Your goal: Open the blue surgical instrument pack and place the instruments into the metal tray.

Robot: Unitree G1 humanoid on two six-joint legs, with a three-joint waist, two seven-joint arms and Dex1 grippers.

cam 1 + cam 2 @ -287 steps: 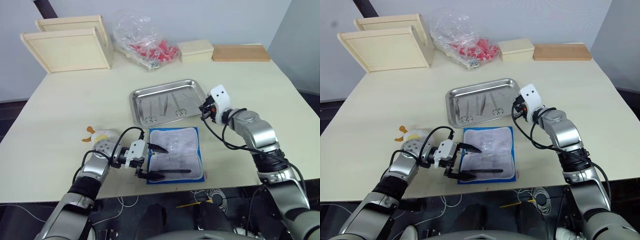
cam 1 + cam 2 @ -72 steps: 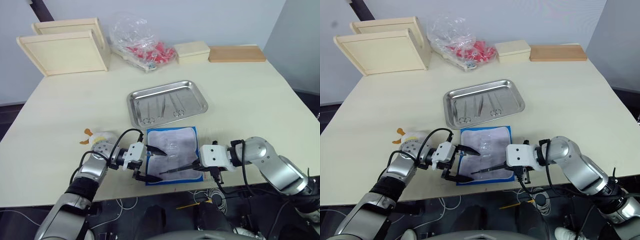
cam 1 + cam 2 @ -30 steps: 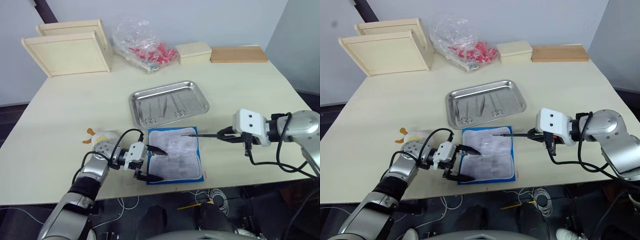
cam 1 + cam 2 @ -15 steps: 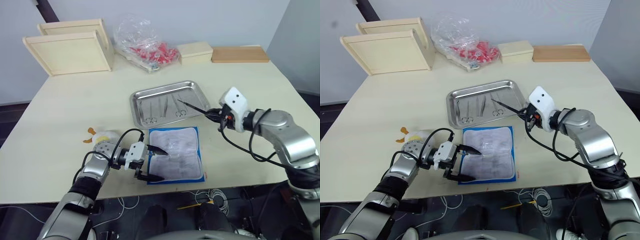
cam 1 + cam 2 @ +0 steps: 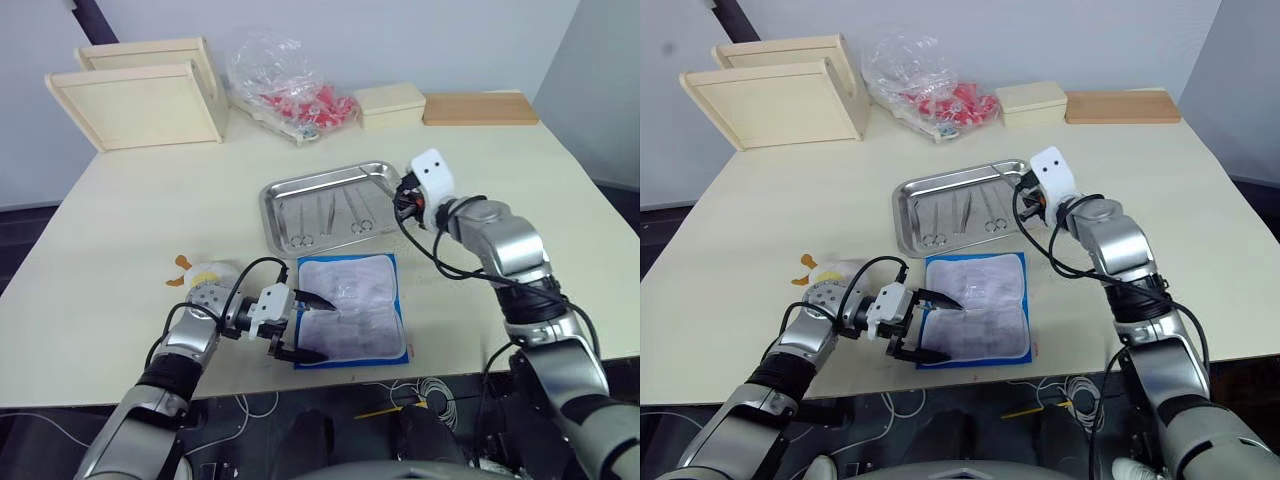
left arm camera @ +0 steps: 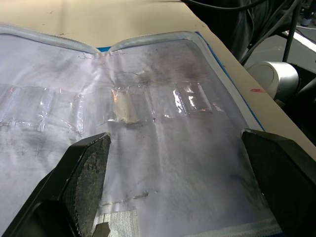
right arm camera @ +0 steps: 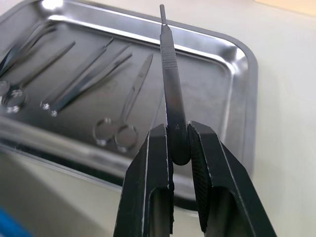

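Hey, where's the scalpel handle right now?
The scalpel handle is pinched in the right gripper, held over the metal tray near its right end.

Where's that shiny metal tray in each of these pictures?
Left eye view: metal tray mid-table, just beyond the open blue pack.
Right eye view: same place, mid-table.
Right wrist view: tray just beyond the right gripper, which is shut on a slim instrument.
Left wrist view: the pack's pale lining, in front of the left gripper.
Shared landmark: the ring-handled scissors lying in the tray.

Instruments (image 5: 325, 214) lie in tray (image 5: 283, 189); pack (image 5: 350, 310) lies before it.
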